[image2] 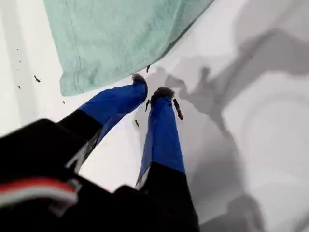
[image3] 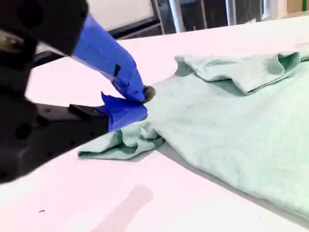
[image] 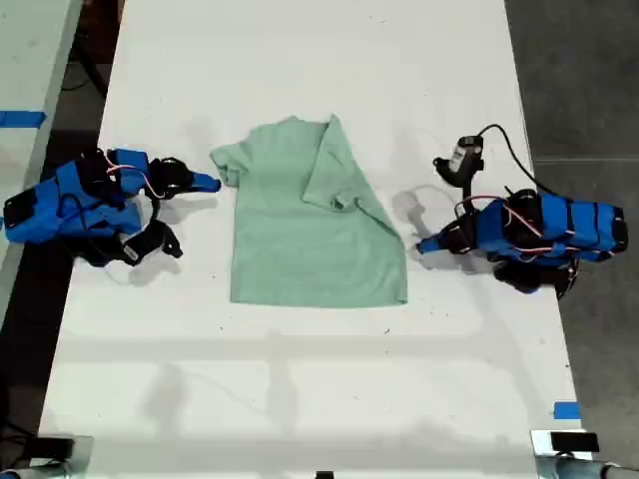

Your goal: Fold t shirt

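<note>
One t shirt [image: 310,225] lies mid-table [image: 300,379], its sleeve on the exterior view's right folded over the body. Two blue arms flank it. My first gripper [image2: 149,94] rests on bare table just off the hem corner, its jaws a narrow gap apart, holding nothing. My second gripper [image3: 137,104] pinches the other sleeve's edge.

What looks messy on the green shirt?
The t shirt lies lopsided: on the exterior view's right its side and sleeve are flipped over the front at a slant, and the other sleeve is scrunched up beside my second gripper.
</note>
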